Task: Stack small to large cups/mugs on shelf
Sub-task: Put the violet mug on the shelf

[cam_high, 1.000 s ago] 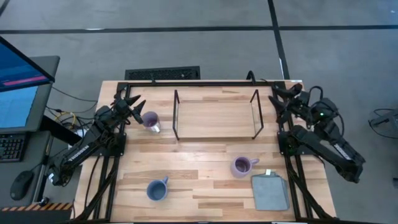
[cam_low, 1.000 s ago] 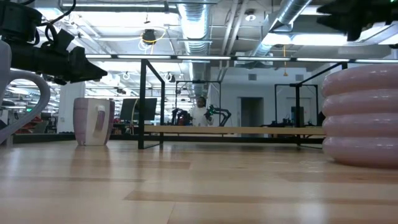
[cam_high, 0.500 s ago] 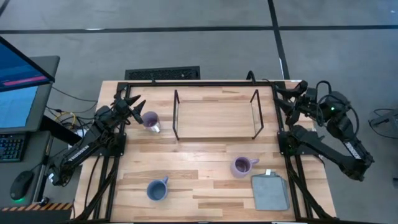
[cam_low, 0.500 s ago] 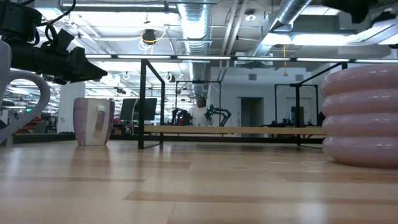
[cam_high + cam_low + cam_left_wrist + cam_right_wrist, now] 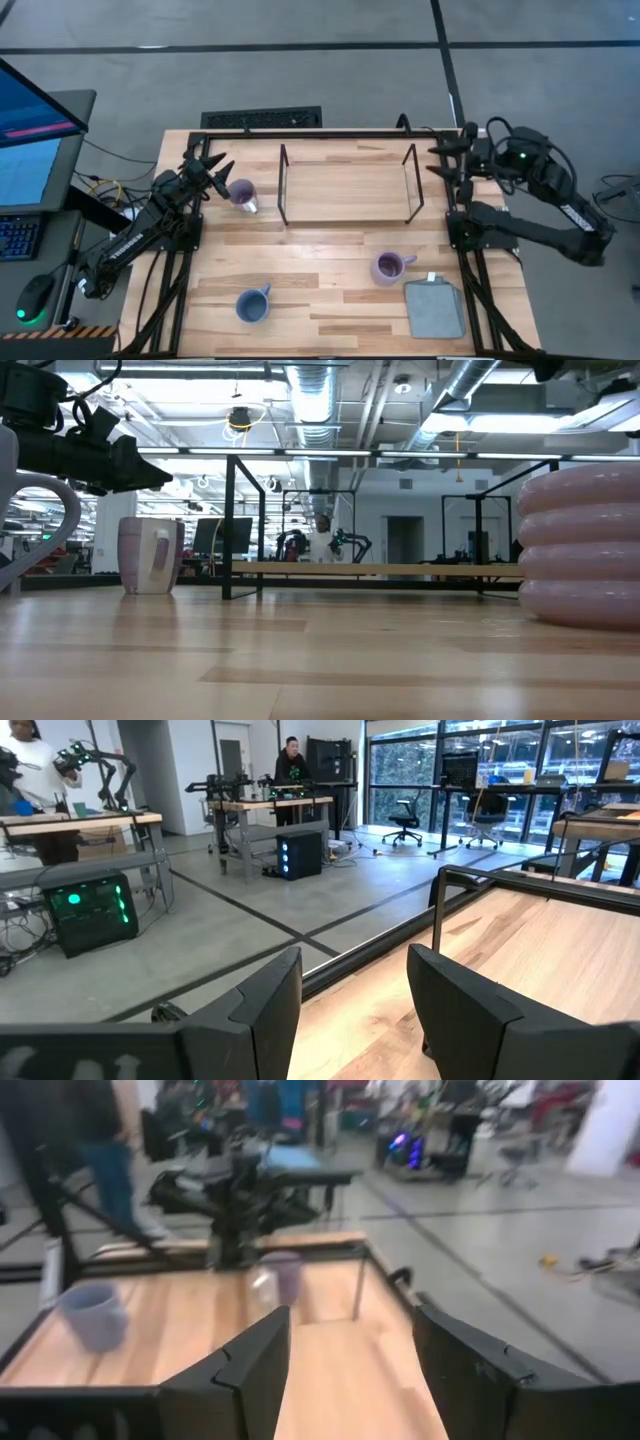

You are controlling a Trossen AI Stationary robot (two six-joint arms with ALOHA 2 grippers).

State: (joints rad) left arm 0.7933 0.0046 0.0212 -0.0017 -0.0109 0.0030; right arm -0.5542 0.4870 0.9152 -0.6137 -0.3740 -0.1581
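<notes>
Nothing's on the shelf (image 5: 345,190) yet, so you're at the start: the first mug has to go on the board before the others nest in it. Left jaws (image 5: 217,168) hang released, empty, just beside the purple mug (image 5: 242,194) near the shelf's left wire frame; that mug sits off to the side of the tips, toward the front, and your next move is prob. right arm toward the front, left arm staying still. Right jaws (image 5: 443,158) also released, empty, raised at the shelf's far right corner, arm folded back off the desk (image 5: 330,290) edge. 2nd purple mug (image 5: 389,267) and blue mug (image 5: 252,304) sit well behind both jaws, toward the front edge. Which mug is biggest, can't tell from here; check before you commit.
</notes>
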